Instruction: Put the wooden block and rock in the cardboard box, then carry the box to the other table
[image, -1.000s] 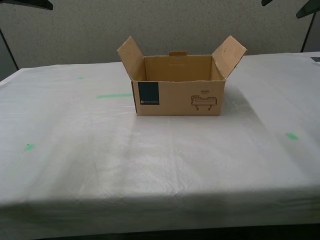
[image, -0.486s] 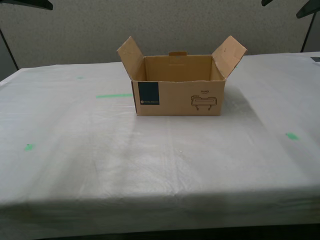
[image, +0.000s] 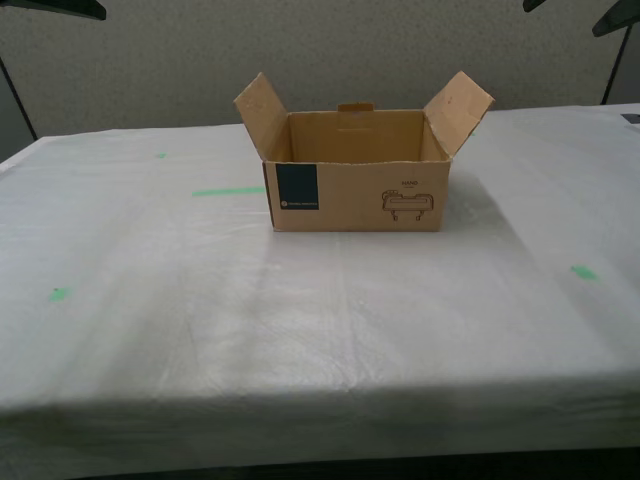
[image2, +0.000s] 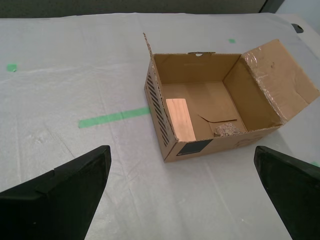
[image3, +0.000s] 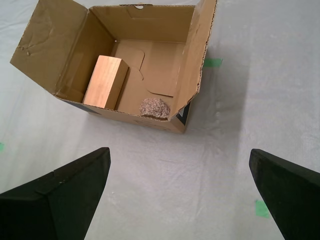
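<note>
Brown corrugated cardboard box (image: 355, 185) sits on the wrinkled white counter (image: 300, 320), holding the pale wooden block (image3: 105, 81) and pinkish rough rock (image3: 154, 107). Our first gripper (image3: 182, 195) and second gripper (image2: 182, 195) hang wide open, clear of it. We judge delivery done; we hold still, clear of the flaps.

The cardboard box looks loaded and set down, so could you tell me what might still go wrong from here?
The cardboard box stands open, side flaps splayed; a sideways arm move could snag one and drag it. The wooden block and rock lie loose inside, so any tilt would shift them. My first gripper and my second gripper are open and hold nothing.
</note>
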